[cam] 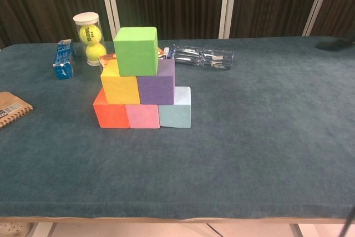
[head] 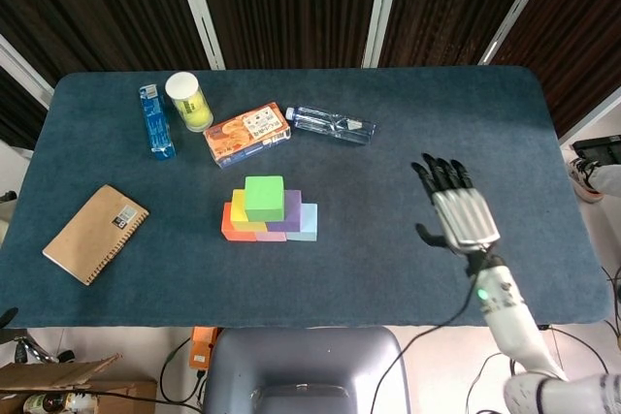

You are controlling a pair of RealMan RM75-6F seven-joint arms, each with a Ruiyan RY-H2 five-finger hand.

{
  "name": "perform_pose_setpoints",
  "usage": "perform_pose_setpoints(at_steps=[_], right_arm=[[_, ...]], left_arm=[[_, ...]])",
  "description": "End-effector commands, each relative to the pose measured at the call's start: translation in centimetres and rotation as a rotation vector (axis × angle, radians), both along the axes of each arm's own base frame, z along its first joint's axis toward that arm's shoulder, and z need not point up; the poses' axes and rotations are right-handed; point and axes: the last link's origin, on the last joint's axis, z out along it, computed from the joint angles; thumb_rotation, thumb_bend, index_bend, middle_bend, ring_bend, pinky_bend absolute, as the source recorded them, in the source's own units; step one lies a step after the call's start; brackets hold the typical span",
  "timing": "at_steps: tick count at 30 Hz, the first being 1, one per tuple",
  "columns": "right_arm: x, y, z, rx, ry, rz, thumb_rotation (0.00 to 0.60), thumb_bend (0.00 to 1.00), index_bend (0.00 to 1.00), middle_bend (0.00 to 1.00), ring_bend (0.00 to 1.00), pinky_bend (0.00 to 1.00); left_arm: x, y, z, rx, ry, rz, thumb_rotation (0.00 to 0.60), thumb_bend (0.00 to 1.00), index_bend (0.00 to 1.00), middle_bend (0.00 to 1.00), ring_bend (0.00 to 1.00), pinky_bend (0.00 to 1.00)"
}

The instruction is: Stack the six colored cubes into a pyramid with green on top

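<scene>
Blue cloth-covered table, long axis running left to right. Near its middle, slightly left, a finished pyramid of cubes, standing upright, its base row running left to right: orange cube, pink cube and light blue cube touching side by side on the cloth; yellow cube and purple cube touching on the second row; green cube on top, sitting square and roughly centred, above both the yellow and purple ones.

Well to the right of the stack, right hand above the table near its right edge, fingers spread and pointing toward the far side, holding nothing. Left hand's fingertip just in the head view, at its left edge.

Far left: brown spiral notebook lying flat near the left edge. Beyond the pyramid, clear plastic water bottle on its side, long axis left to right; orange snack box lying flat; tennis ball tube upright; small blue carton furthest left.
</scene>
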Motion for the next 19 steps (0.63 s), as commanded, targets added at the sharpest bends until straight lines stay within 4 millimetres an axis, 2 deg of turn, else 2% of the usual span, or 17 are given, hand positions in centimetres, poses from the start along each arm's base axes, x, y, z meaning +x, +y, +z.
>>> perform_pose_setpoints(at_steps=[1,4,7,12,19], right_arm=[[-11.3,9.4,2.0,-0.135,0.089,-0.089,0.600,0.24,0.00,0.00,0.00,0.00],[-13.7,11.2,1.7,-0.167,0.027,-0.079,0.600,0.24,0.00,0.00,0.00,0.00],[-15.5,11.7,1.7,-0.178,0.042,-0.100,0.600,0.24,0.00,0.00,0.00,0.00],[-15.8,11.8,1.8,-0.183,0.032,-0.111,0.600,0.24,0.00,0.00,0.00,0.00],[-16.1,11.7,1.6,-0.159,0.033,-0.131,0.600,0.24,0.00,0.00,0.00,0.00]], left_arm=[[0.2,-1.2,-2.8,0.058,-0.016,-0.010,0.600,0.12,0.01,0.00,0.00,0.05],[-0.1,-1.5,-4.0,0.101,-0.018,-0.031,0.600,0.12,0.00,0.00,0.00,0.05],[-0.5,-2.0,-5.0,0.091,-0.029,-0.036,0.600,0.12,0.00,0.00,0.00,0.05],[-1.2,-2.4,-6.3,0.051,0.011,-0.023,0.600,0.12,0.00,0.00,0.00,0.05],[-0.8,-2.2,-6.8,0.029,0.031,-0.033,0.600,0.12,0.00,0.00,0.00,0.05]])
